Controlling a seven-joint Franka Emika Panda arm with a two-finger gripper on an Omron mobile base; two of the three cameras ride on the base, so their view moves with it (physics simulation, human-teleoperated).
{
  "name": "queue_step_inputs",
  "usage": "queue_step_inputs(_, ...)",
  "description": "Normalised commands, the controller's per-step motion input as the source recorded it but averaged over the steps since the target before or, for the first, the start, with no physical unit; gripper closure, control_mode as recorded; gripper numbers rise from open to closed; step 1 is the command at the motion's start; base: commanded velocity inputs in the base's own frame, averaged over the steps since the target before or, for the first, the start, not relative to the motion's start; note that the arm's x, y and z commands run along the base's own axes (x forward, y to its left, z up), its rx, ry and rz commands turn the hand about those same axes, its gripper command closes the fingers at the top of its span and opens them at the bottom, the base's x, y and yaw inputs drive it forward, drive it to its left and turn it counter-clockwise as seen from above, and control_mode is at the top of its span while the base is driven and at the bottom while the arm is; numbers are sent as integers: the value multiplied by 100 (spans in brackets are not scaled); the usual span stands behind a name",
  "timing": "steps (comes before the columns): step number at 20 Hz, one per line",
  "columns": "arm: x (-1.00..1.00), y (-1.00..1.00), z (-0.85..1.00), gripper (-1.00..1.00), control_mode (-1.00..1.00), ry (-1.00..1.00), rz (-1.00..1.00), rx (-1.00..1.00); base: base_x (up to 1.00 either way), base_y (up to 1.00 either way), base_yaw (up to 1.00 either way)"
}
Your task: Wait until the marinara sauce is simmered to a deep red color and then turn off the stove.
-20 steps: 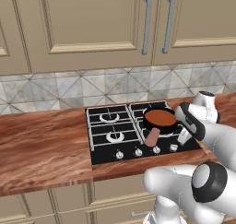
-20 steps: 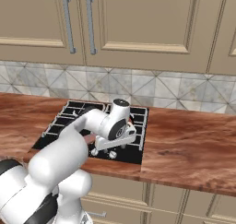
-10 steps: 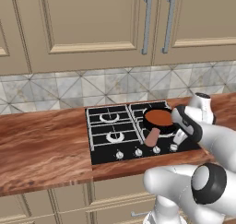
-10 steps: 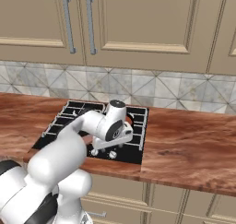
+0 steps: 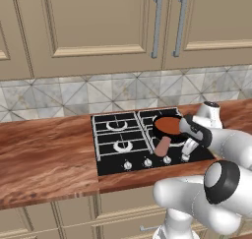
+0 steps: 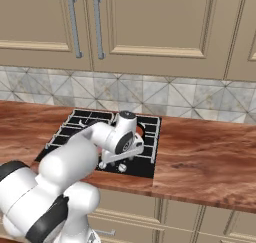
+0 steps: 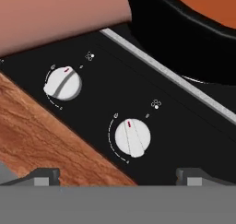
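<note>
The jaws stand wide apart, hovering just over a silver knob (image 7: 132,138) at the stove's (image 5: 118,162) front edge, by the wooden counter (image 5: 44,159). Beyond, the marinara sauce (image 5: 169,124) sits in its black pan (image 5: 158,130) on the back right burner.

From my remote station I count one stove (image 5: 118,157) set into one wooden counter (image 5: 44,159). It carries four grated burners: two on the left, two on the right. Along its near edge I count four silver knobs (image 5: 128,165); the hand view shows two of them close up. One black pan (image 5: 167,130) with one pinkish handle (image 5: 163,145) holds one disc of marinara sauce (image 5: 170,124) on the back right burner. Above, I count two vertical cabinet handles (image 5: 157,26).
</note>
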Motion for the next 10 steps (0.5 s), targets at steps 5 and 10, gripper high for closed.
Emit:
queue_step_inputs(5,12,0,-29,-100,-100,3,6,0,0,0,0)
queue_step_inputs(10,13,0,-25,-100,-100,3,6,0,0,0,0)
